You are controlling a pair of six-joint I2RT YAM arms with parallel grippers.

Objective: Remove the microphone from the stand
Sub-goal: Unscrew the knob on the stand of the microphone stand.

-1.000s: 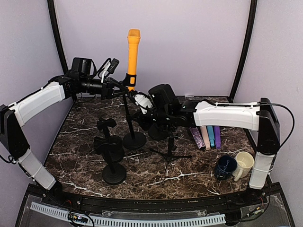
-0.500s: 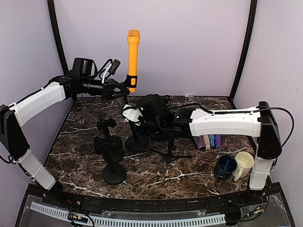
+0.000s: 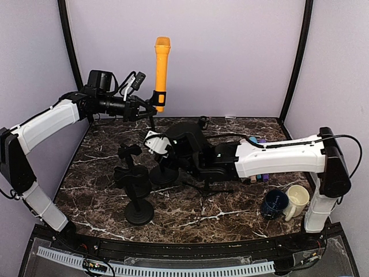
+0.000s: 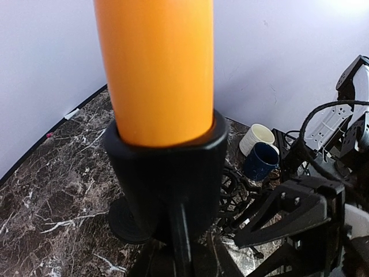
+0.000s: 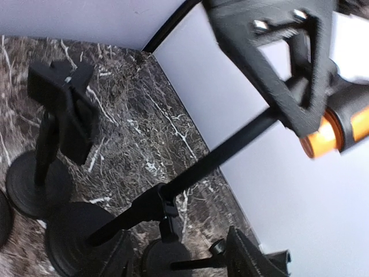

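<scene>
The orange microphone (image 3: 162, 63) stands upright in the black clip (image 3: 159, 98) at the top of the stand (image 3: 157, 135). My left gripper (image 3: 148, 107) is shut on the stand just under the clip. In the left wrist view the microphone (image 4: 155, 63) fills the top, seated in the clip (image 4: 167, 173), with my left gripper (image 4: 184, 262) closed around the pole. My right gripper (image 3: 154, 139) is open near the middle of the pole. In the right wrist view the pole (image 5: 219, 153) crosses above the spread right gripper (image 5: 179, 254), apart from both fingers.
Two short black stands (image 3: 134, 184) (image 3: 130, 153) are at the front left. A tripod stand (image 3: 207, 186) sits under my right arm. A dark blue mug (image 3: 274, 203) and a cream mug (image 3: 298, 199) are at the right, with coloured sticks (image 3: 258, 173) behind them.
My right gripper has opened and has moved slightly up and to the left along the stand's pole. The left gripper and the microphone have not moved.
</scene>
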